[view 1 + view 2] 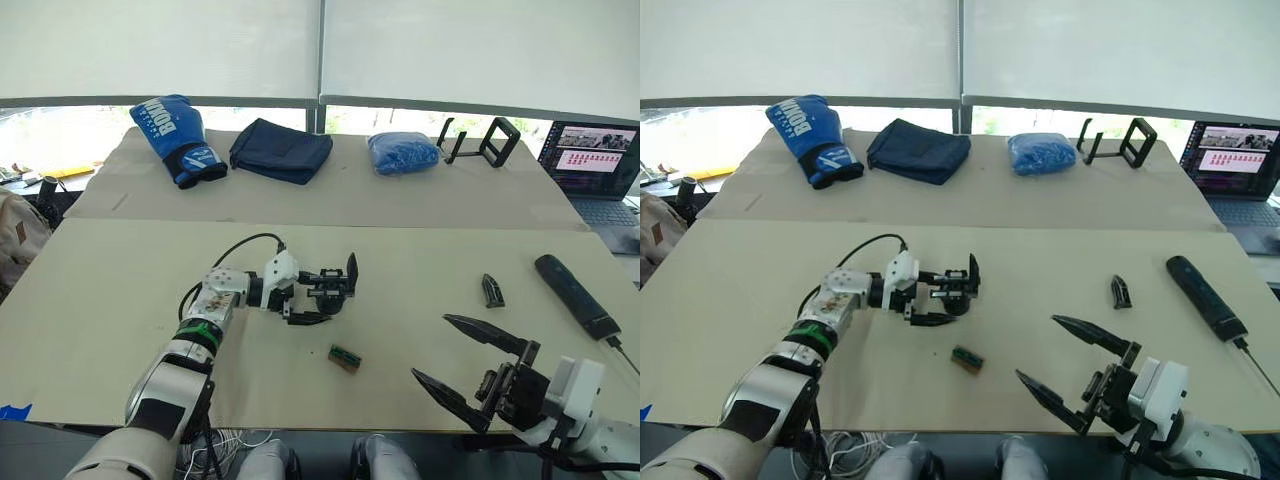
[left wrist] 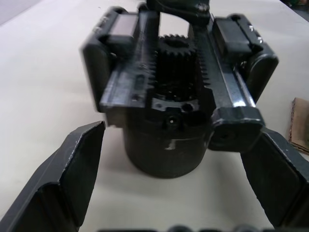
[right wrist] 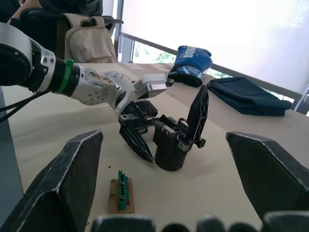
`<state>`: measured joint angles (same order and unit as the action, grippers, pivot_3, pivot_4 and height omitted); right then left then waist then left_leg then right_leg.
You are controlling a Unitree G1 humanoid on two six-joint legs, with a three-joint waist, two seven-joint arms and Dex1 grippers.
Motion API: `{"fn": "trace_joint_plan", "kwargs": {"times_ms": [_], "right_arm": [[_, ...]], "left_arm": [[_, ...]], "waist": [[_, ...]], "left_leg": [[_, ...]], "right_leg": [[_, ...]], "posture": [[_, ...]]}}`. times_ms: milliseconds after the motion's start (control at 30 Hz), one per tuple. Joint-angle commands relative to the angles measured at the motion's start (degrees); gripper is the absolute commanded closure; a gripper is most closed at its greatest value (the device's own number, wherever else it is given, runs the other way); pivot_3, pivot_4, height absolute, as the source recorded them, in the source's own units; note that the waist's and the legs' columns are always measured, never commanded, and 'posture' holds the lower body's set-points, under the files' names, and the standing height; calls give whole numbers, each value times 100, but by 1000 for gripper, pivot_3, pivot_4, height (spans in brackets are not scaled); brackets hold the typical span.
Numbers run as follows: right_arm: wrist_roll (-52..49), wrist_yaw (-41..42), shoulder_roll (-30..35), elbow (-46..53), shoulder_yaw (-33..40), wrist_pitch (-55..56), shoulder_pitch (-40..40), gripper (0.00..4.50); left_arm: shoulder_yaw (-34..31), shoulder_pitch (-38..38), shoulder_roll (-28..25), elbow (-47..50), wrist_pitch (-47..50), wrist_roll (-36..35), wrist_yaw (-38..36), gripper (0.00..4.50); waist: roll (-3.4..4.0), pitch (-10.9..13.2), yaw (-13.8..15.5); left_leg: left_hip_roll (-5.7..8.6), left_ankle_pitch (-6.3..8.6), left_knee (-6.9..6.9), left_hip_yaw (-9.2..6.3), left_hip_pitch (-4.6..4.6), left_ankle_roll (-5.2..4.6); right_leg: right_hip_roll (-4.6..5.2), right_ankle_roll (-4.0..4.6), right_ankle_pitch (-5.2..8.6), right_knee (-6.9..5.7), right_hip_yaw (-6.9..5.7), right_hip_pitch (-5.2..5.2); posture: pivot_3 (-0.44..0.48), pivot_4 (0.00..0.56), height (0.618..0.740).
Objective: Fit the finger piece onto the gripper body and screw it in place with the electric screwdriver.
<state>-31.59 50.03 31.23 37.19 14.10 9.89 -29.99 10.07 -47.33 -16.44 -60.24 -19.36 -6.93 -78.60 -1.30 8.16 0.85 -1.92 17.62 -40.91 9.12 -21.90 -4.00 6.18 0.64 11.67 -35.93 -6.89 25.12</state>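
Left eye view puts the gripper body (image 1: 330, 290) just left of centre, standing on its round base on the table (image 1: 120, 300), one pointed finger upright. The left gripper (image 1: 305, 296) reaches in from the lower left with its fingers spread to either side of the body; the left wrist view shows a gap on both sides of the base, so nothing is clamped yet.

The finger piece (image 1: 492, 290) lies flat at centre right, well apart from the body, its long axis running roughly up and down the frame. The right gripper (image 1: 456, 352), at lower right with its fingers spread wide and empty, sits below and slightly left of the piece and is much the nearer arm; I judge the pickup falls to it, up and a little rightward.

Further right the electric screwdriver (image 1: 577, 296) lies on a diagonal, bit toward the lower right, near the piece but not touching it. A small green-brown block (image 1: 344, 358) lies below the body.
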Motion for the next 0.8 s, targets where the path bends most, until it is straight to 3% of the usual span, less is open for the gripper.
{"fn": "trace_joint_plan", "kwargs": {"times_ms": [33, 100, 133, 200, 300, 400, 467, 633, 800], "right_arm": [[-29, 33, 5, 264, 215, 196, -82, 0], [-28, 45, -12, 251, 268, 232, -160, 0], [-33, 62, -22, 241, 299, 253, -218, 0], [-18, 117, -31, 221, 303, 288, -326, 0], [-4, 152, -33, 200, 267, 304, -346, 0], [-23, 217, 3, 165, 215, 250, -318, 0], [-49, 280, 22, 117, 219, 236, -302, 0], [-122, 500, 51, -74, 212, 246, -234, 0], [-200, 728, 76, -203, 151, 202, -149, 0]], "left_arm": [[-122, -221, 41, -222, -200, 71, -67, 54], [-110, -269, 68, -298, -132, 104, -156, 54], [-78, -270, 88, -304, -107, 121, -257, 275], [-103, -231, 159, -295, -161, 116, -237, 819], [-201, -148, 215, -256, -230, 103, -119, 2137], [-362, 81, 278, 127, -9, -102, -49, 2194], [-477, 469, 331, 948, 369, -366, 49, 2194], [-682, 1939, 439, 4058, 1786, -668, 1528, 2194], [-379, 2856, 427, 5909, 2721, -228, 2668, 2194]], "waist": [[0, 0, -5], [0, 0, -9], [0, 0, -9], [0, 0, 3], [0, 0, -1], [1, 0, -4], [1, 0, -1], [3, 0, -17], [5, 1, 18]], "left_leg": [[0, 1, -2, -2, 0, -1], [0, 4, -3, -4, -1, -8], [0, 5, -4, -4, -2, -10], [0, 7, -5, -6, -4, -12], [1, 8, -8, -9, -7, -14], [2, 10, -12, -10, -7, -18], [2, 11, -11, -13, -7, -19], [3, 11, -12, -22, -12, -19], [3, 9, -15, -41, -11, -15]], "right_leg": [[1, 0, -1, 0, 0, 0], [2, -2, -2, 0, 0, 0], [3, -3, -2, -1, 0, 0], [3, -5, -2, 0, 0, 0], [5, -8, 0, 1, -1, -1], [10, -11, -2, 0, 0, -2], [13, -13, -1, 0, 0, -1], [22, -16, 1, 0, 2, -2], [26, -16, 1, 0, 7, -10]], "posture": [[0, 150, 740], [0, 150, 740], [0, 150, 740], [0, 150, 740], [0, 150, 740], [0, 150, 740], [0, 150, 740], [0, 150, 740], [0, 150, 740]]}}
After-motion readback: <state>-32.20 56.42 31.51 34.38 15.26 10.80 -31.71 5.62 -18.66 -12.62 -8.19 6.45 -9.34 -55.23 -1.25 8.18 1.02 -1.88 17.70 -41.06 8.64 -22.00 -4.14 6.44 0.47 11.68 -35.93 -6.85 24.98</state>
